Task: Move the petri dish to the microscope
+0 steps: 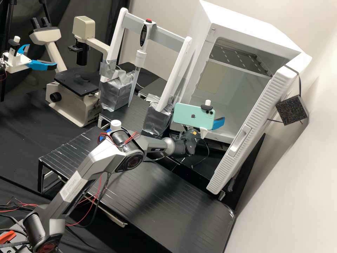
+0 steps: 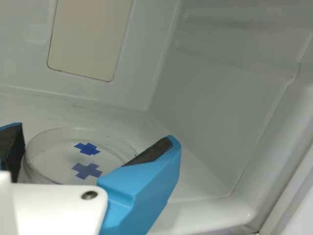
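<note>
**Dish grab in cabinet: main risks are slip and snag**

Gripper [image 2: 93, 133] is released, fingers spread either side of the petri dish [image 2: 63, 148]. Dish sits on the floor inside the white cabinet [image 1: 252, 26]. Can't tell if either finger touches the rim.

Risks, my read:
- Off-centre or tilted close: one finger lands first, skids the dish or pops a loose lid.
- Over-squeeze: thin clear wall could crack.
- Backing out: wrist phone [image 1: 193, 116] or elbow could clip the open door [image 1: 252, 123] at right.
- Long carry to the microscope [image 1: 78, 81], far left: pipette stand [image 1: 175, 73] is between, easy to knock.
</note>
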